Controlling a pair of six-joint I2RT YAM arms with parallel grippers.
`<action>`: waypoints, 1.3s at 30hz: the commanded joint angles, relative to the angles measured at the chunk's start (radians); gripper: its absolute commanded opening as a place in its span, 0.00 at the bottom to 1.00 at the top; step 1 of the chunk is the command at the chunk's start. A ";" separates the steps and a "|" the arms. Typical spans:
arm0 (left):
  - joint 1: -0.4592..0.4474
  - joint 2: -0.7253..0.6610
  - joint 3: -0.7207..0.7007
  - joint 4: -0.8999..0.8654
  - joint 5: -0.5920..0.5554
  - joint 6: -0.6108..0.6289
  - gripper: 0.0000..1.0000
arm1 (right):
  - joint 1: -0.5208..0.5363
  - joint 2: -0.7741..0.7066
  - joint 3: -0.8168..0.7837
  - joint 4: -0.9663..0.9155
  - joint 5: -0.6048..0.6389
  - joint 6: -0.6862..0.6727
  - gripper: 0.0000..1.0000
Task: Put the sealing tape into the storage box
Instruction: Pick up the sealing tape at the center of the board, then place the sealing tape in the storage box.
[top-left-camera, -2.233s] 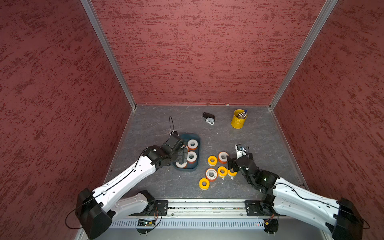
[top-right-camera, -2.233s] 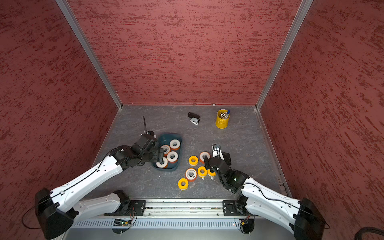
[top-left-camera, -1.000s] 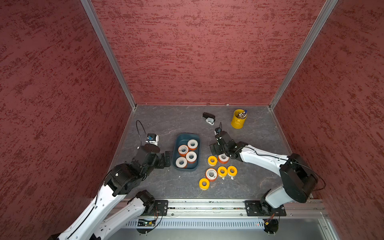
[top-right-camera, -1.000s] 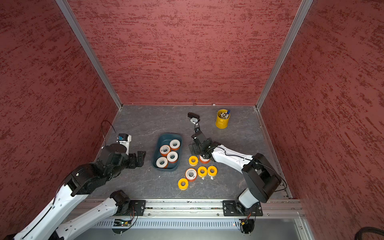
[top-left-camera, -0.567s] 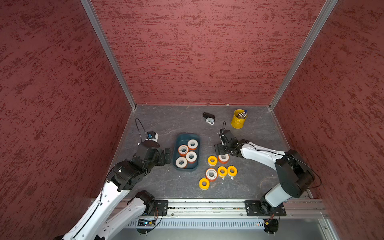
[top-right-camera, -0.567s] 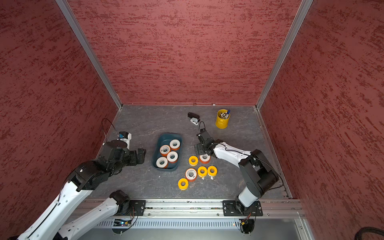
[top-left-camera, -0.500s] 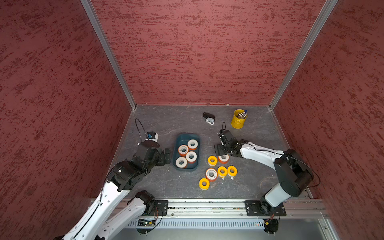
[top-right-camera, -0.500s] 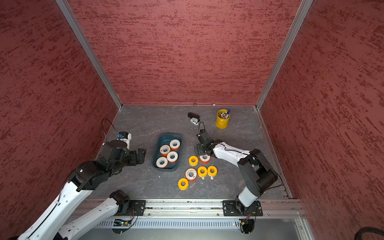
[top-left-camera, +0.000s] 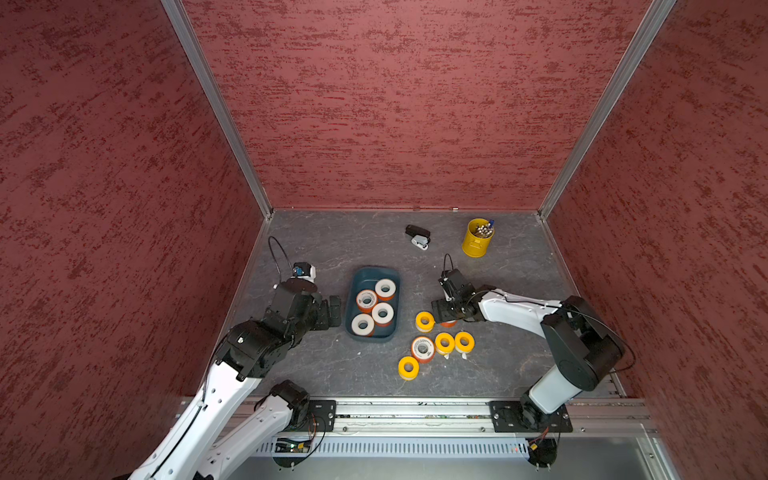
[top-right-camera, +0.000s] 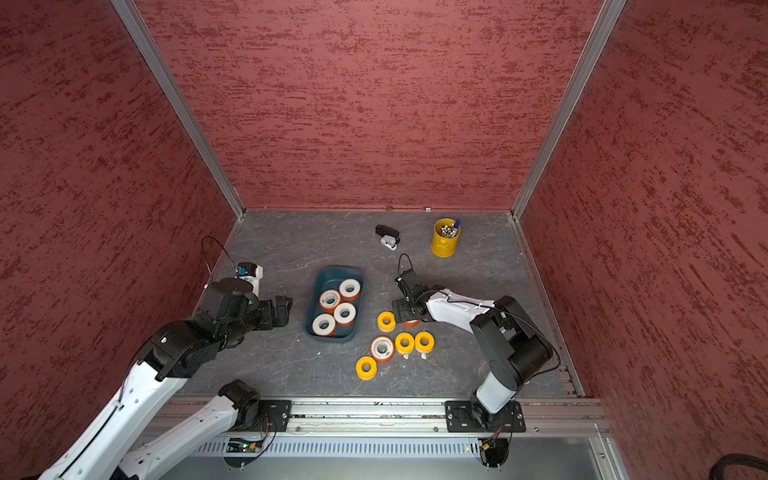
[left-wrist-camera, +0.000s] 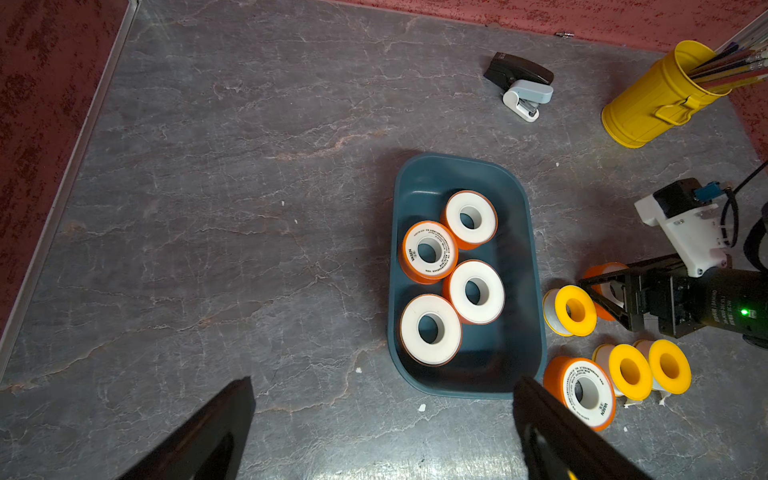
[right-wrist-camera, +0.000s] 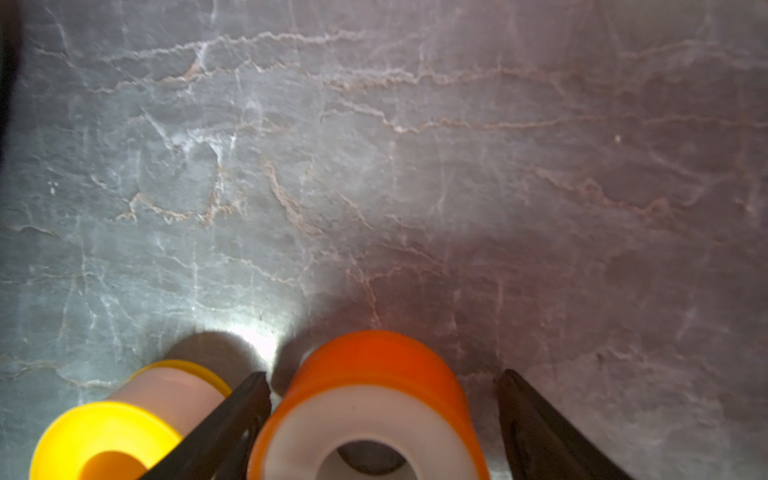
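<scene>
The storage box (top-left-camera: 354, 286) (top-right-camera: 320, 291) (left-wrist-camera: 428, 183) is a dark teal tray in mid-table holding several orange-sided sealing tape rolls (top-left-camera: 382, 313) (left-wrist-camera: 473, 291). To its right, several yellow rolls (top-left-camera: 424, 321) (top-right-camera: 405, 343) and one orange roll (top-left-camera: 422, 348) lie loose. My right gripper (top-left-camera: 444, 318) (right-wrist-camera: 382, 374) is down at the table, open, its jaws straddling another orange roll (right-wrist-camera: 365, 411) (top-right-camera: 411, 323). One finger is close against it and the other stands off with a gap. My left gripper (top-left-camera: 332, 311) (left-wrist-camera: 384, 380) is open and empty just left of the box.
A yellow pen cup (top-left-camera: 478, 239) and a black-and-white stapler (top-left-camera: 418, 237) stand near the back wall. A yellow roll (right-wrist-camera: 108, 436) lies right beside the right gripper's finger. Red walls close in on three sides, and a rail runs along the front edge.
My right gripper has come nearer and down over the orange roll, and its jaws have narrowed around it. The left arm has moved up and away from the box and stays open.
</scene>
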 joint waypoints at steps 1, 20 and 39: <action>0.009 0.005 -0.008 0.023 0.018 0.014 1.00 | -0.004 -0.019 -0.016 -0.037 -0.030 0.024 0.85; 0.029 0.009 -0.009 0.023 0.014 0.013 1.00 | -0.003 -0.077 -0.021 -0.086 -0.052 0.035 0.67; 0.036 -0.001 -0.010 0.016 -0.006 0.002 1.00 | 0.036 0.027 0.374 -0.209 -0.061 -0.053 0.65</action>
